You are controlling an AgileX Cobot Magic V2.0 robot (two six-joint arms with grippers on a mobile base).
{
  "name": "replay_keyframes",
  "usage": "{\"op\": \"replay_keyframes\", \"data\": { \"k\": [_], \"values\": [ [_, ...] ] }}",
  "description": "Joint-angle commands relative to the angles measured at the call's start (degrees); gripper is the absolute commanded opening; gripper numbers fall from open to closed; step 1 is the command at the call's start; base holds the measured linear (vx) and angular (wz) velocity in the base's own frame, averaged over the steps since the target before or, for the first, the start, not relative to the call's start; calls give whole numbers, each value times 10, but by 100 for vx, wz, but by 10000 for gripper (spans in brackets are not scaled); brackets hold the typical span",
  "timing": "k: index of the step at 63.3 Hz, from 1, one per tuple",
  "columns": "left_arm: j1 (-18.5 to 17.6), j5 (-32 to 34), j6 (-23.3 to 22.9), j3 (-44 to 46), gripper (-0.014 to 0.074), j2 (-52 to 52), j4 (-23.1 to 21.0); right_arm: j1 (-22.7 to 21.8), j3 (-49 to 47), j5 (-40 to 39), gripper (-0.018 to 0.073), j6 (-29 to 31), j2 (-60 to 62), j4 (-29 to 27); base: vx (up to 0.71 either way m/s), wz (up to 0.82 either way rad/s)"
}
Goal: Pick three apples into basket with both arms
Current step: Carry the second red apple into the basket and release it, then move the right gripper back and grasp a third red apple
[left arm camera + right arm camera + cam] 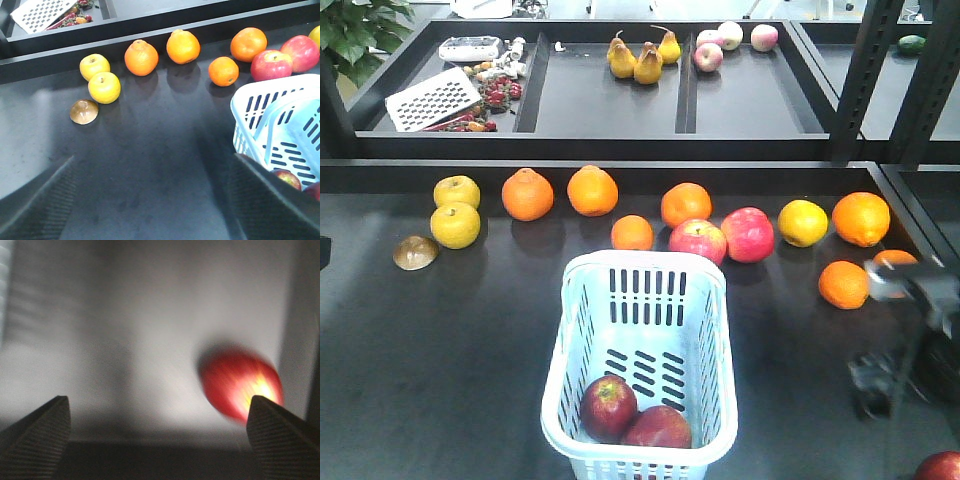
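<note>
Two apples [632, 415] already in basket [715, 300], lower centre. Third apple [240, 385] lies right of centre, blurred, near one finger of wide-open empty right gripper [160, 427] — next: centre, descend, close. Left gripper [155, 200] wide open, empty.

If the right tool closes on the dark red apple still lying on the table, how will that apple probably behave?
The apple is round, so an off-centre touch would probably roll it. Its glossy skin may slip. The right tool is open, with the apple near one finger, not centred.

High front overview; right wrist view low, left sharing basket [638, 300].
</note>
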State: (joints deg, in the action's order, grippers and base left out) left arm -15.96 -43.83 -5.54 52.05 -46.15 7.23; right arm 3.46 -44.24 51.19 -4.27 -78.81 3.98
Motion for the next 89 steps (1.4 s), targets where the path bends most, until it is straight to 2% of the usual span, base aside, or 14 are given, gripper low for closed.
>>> {"op": "replay_keyframes", "data": {
  "k": [1,7,15,31,57,65,79,83,89],
  "values": [
    [1,34,-5,14,593,3,0,-66,37,-42,670,3,16,12,0,0],
    [1,34,-5,14,593,3,0,-125,52,-45,669,2,14,7,0,0],
    [1,34,-5,14,593,3,0,-155,51,-85,665,3,11,8,0,0],
    [1,34,-5,14,593,3,0,-164,51,-92,660,13,-71,19,0,0],
    [1,34,-5,14,593,3,0,-175,51,-165,635,8,-241,23,0,0],
    [1,34,-5,14,593,3,0,-175,49,-170,534,-2,-247,23,0,0],
    [1,34,-5,14,593,3,0,-175,32,-150,251,-2,-240,20,0,0],
    [1,34,-5,14,593,3,0,-175,18,-129,204,-1,-231,12,0,0],
    [1,34,-5,14,593,3,0,-167,10,-113,188,5,-197,1,0,0]
  ]
}}
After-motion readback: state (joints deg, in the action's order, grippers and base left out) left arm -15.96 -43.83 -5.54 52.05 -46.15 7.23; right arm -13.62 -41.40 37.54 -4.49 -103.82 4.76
